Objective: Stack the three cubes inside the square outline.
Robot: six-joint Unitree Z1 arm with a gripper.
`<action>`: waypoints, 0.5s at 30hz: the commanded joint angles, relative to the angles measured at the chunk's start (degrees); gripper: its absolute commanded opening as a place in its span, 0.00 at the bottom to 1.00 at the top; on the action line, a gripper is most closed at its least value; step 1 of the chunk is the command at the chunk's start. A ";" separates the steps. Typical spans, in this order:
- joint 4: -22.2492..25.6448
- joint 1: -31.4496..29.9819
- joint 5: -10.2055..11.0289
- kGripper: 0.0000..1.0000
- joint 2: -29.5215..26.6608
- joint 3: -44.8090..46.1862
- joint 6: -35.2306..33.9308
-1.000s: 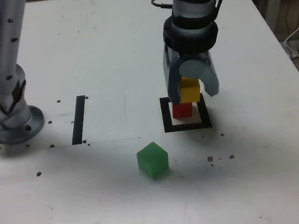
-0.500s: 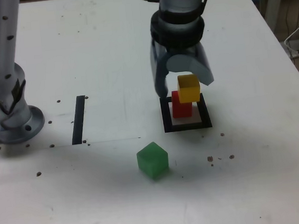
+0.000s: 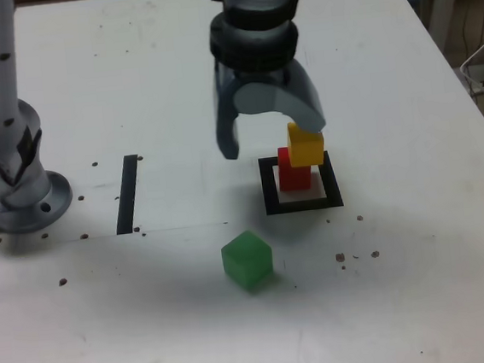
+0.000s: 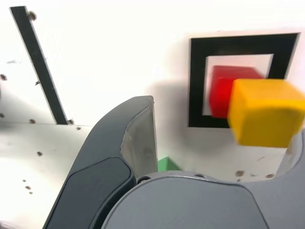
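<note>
The red cube (image 3: 291, 175) stands inside the square outline (image 3: 304, 203), a black tape frame with a white centre. The yellow cube (image 3: 306, 145) rests on top of it, shifted toward the exterior view's right and overhanging. My gripper (image 3: 271, 140) hangs open just above and to the exterior view's left of the stack, holding nothing. The green cube (image 3: 248, 259) lies alone on the table in front of the outline. In the wrist view the yellow cube (image 4: 264, 112) sits over the red cube (image 4: 221, 88) in the outline (image 4: 198, 81), beside one finger (image 4: 138, 138); a sliver of the green cube (image 4: 167, 164) shows.
A straight black strip (image 3: 127, 192) is taped to the white table at the exterior view's left, also in the wrist view (image 4: 40, 71). The arm's grey base (image 3: 16, 190) stands at the far left. Small dark holes dot the table.
The jaws have opened and let go of the yellow cube, which stays on the red one. The gripper has risen and drifted toward the exterior view's left.
</note>
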 commanded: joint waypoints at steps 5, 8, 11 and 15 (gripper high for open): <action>-0.21 -2.86 0.72 1.00 -3.71 1.93 -0.06; -0.39 -5.19 1.23 1.00 -5.21 2.78 -0.20; -0.88 -8.54 1.50 0.99 -6.40 3.88 -0.24; -1.63 -13.25 1.46 0.98 -6.97 5.08 1.21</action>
